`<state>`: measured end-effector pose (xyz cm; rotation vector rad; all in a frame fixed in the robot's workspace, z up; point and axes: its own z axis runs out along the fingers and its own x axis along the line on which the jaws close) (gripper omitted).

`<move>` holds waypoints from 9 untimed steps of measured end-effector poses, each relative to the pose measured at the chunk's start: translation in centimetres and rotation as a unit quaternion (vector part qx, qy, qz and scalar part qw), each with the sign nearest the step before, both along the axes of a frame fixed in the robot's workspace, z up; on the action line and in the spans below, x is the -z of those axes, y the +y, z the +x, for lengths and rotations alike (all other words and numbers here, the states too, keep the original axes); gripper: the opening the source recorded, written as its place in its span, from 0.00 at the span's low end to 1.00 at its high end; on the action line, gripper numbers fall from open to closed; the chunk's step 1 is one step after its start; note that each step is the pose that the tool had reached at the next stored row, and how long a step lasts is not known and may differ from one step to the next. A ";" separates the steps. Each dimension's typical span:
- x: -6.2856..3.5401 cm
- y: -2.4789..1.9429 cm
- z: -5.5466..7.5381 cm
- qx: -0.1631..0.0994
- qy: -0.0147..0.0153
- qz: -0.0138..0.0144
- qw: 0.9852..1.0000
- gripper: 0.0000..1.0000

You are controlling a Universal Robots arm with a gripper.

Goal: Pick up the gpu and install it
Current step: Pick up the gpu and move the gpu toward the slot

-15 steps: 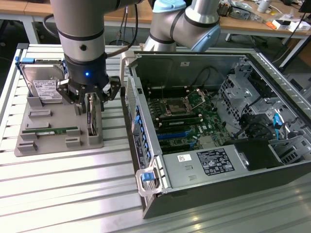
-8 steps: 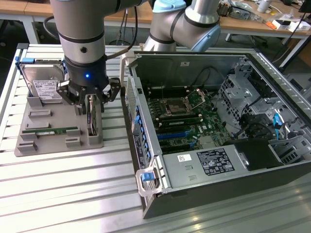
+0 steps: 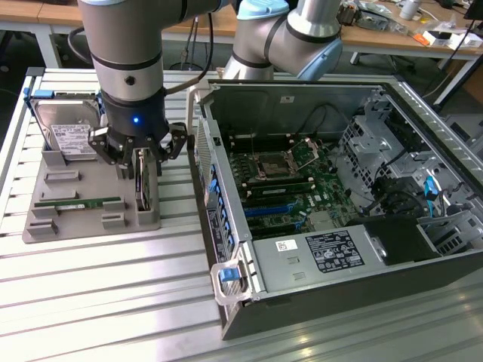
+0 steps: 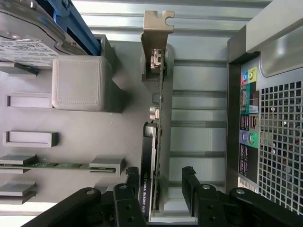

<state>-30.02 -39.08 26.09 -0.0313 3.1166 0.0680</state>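
exterior: high, angled down, wide | wrist: close, straight down | shared: gray tray (image 3: 83, 185) (image 4: 128, 132)

Bright even light, glare on slatted table (image 3: 106, 302), soft shadows

HDD (image 3: 68, 124) seemingly tilted, grey jig (image 3: 83, 181) far end | RAM stick (image 3: 78, 203) in jig slot | open PC case (image 3: 256, 102) beside jig
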 end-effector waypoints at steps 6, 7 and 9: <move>0.28 -0.01 0.0 0.000 0.000 0.000 1.000 0.50; 0.32 -0.01 0.0 0.000 0.000 0.000 1.000 0.50; 0.38 -0.02 0.0 0.000 0.000 0.000 1.000 0.50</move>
